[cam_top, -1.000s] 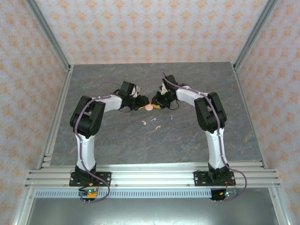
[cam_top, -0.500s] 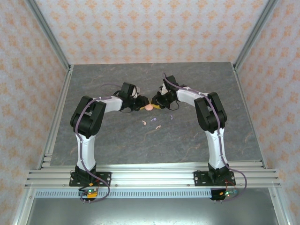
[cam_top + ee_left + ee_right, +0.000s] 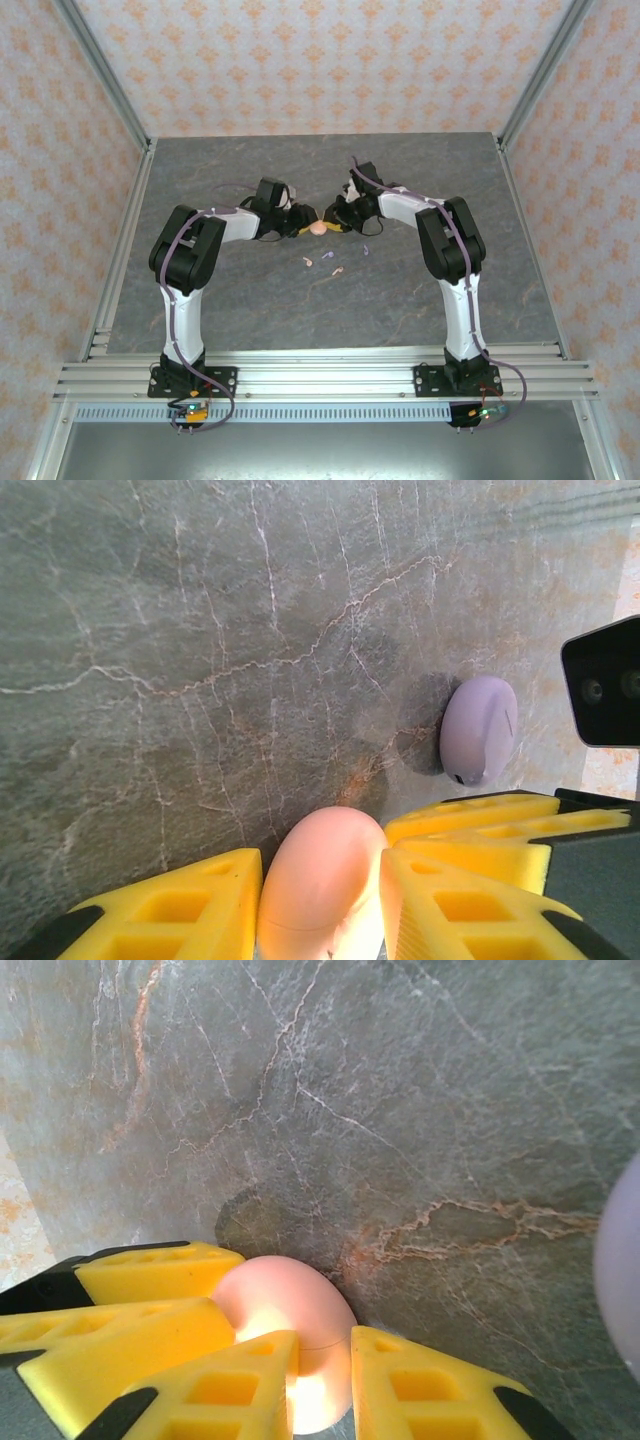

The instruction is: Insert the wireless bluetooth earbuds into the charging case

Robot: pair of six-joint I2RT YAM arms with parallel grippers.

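- The earbuds [image 3: 308, 262] lie loose at lower centre of the overhead frame, clear of both grippers. They are probably featherweight, hard and slick, so best pinched across the bulb rather than the stem.
- Beyond them, the left gripper [image 3: 320, 880] and right gripper [image 3: 325, 1360] pinch the salmon-pink charging case [image 3: 318, 228] from opposite sides. Its smooth, rounded shell may squirt free.
- Farthest, the lilac case [image 3: 478, 730] sits nearby, untouched.
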